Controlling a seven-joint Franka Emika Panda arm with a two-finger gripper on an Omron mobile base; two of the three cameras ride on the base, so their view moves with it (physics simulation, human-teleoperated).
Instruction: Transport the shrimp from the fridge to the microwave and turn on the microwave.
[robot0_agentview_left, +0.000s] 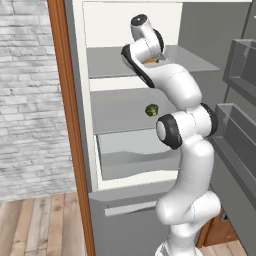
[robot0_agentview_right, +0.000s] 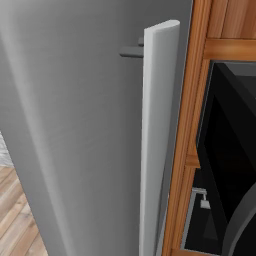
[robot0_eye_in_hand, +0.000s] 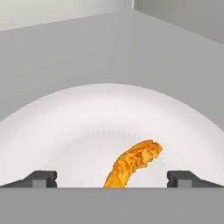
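The jaws stand spread wide, gripping nothing: in the hand view the two dark square fingertips (robot0_eye_in_hand: 41, 178) sit far apart at the bottom, and the gripper (robot0_eye_in_hand: 112, 180) hangs right over the shrimp (robot0_eye_in_hand: 133, 164). The shrimp is a curved, bumpy orange piece lying on a smooth round white plate (robot0_eye_in_hand: 65, 131), between the fingertips and touching neither. The plate rests on a flat matte grey shelf (robot0_eye_in_hand: 109, 48).

From the left base view the glossy white arm (robot0_agentview_left: 187, 150) with its dark joints reaches up into the open fridge (robot0_agentview_left: 95, 30), its white inner walls and grey shelves plain and flat. A sliver of orange shows at the upper shelf beside the wrist. A small knobbly green thing (robot0_agentview_left: 151, 110) sits on the shelf below.

The right base view faces the fridge's smooth grey door with its long pale handle (robot0_agentview_right: 157, 135), beside a wood frame (robot0_agentview_right: 192, 125) and a glossy black appliance (robot0_agentview_right: 225, 165).
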